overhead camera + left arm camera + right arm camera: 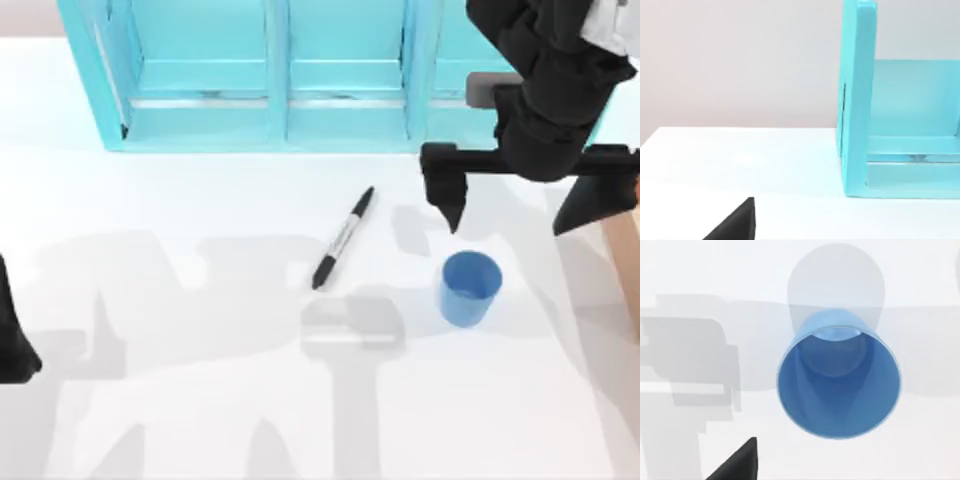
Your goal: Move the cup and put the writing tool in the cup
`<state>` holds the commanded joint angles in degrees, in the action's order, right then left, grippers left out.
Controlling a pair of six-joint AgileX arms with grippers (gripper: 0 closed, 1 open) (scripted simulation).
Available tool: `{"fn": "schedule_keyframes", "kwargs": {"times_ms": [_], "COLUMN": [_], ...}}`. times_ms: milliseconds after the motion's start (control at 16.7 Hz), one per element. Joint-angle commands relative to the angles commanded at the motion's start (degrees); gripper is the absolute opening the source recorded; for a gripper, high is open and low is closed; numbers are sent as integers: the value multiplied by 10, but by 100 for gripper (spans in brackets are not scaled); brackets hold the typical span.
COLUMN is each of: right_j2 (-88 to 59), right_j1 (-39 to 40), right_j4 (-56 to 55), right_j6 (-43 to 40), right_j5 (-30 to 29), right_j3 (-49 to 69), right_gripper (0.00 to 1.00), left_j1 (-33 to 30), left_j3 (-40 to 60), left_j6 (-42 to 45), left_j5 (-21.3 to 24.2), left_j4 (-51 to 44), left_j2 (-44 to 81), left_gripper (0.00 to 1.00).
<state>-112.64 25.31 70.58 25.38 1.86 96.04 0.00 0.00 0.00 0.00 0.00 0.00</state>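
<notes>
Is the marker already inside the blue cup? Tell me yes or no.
No: the marker lies flat on the table to the left of the upright, empty cup.

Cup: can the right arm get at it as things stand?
Probably yes. The right gripper hangs open just behind the upright cup, with nothing between them; the marker lies apart to the left.

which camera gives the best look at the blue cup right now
The right wrist view shows the blue cup best: it looks straight into the open mouth, so the rim and bare inside are plain. The top view shows the cup standing upright, beside the marker and below the open right gripper. The left wrist view faces the turquoise shelf.
</notes>
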Motion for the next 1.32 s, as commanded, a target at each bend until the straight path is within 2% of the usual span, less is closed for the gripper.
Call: {"fn": "schedule_keyframes", "kwargs": {"times_ms": [180, 360, 840, 1020, 1320], "right_j2": [4, 14, -5, -64, -184], "right_j1": [-5, -8, 3, 26, 61], "right_j4": [104, 160, 152, 107, 7], "right_j6": [2, 2, 22, 96, 282], "right_j5": [1, 0, 2, 11, 34], "right_j3": [96, 152, 170, 195, 235], "right_gripper": [100, 100, 100, 100, 100], "left_j1": [0, 0, 0, 0, 0], "left_j3": [0, 0, 0, 0, 0], "left_j6": [0, 0, 0, 0, 0], "left_j5": [0, 0, 0, 0, 0], "left_j4": [0, 0, 0, 0, 0], "left_j2": [0, 0, 0, 0, 0], "left_gripper": [100, 100, 100, 100, 100]}}
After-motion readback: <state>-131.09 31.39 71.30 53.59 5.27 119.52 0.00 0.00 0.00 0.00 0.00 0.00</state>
